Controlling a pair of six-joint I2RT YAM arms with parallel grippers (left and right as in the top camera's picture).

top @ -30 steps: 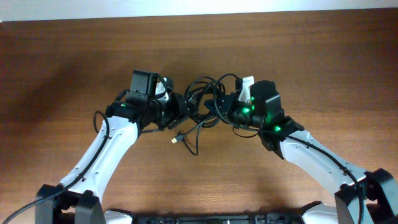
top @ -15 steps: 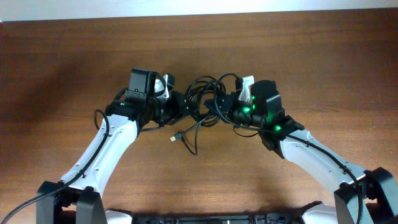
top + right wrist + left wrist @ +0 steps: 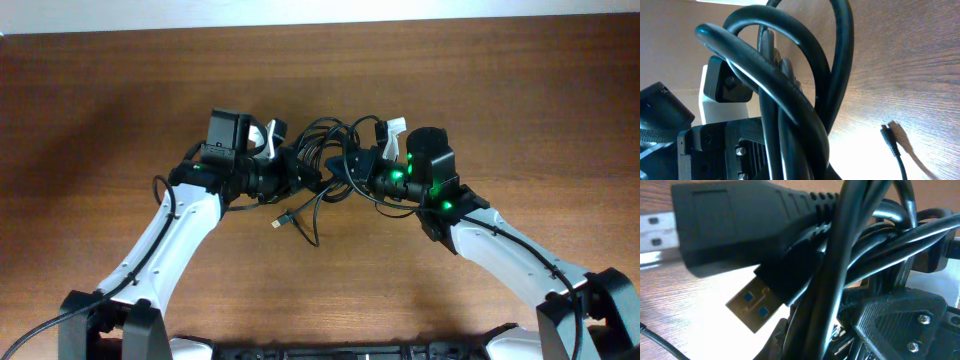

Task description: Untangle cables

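Over the last second the left fingers [image 3: 299, 178] spread, pushed a little further into the knot and have now pressed together. They appear to pinch a strand on the left side of the cables [image 3: 328, 150], though the contact itself is buried under cord. The right fingers [image 3: 361, 168] have stayed pressed together on the other side of the same tangle, and in the right wrist view several loops run straight down into them. The bundle hangs between the two arms just above the middle of the table [image 3: 500, 90]. So both sides now look held, and pulling the knot apart could begin. One loose end with a USB plug [image 3: 283, 218] trails toward the robot, and it fills the left wrist view. Much is hard to read: from overhead the strands merge into one dark clump, so which cord crosses which cannot be told. Both wrist views are too close and crowded to show the fingertips. A small plug [image 3: 888, 135] lies on the wood — which cord it belongs to is unclear.
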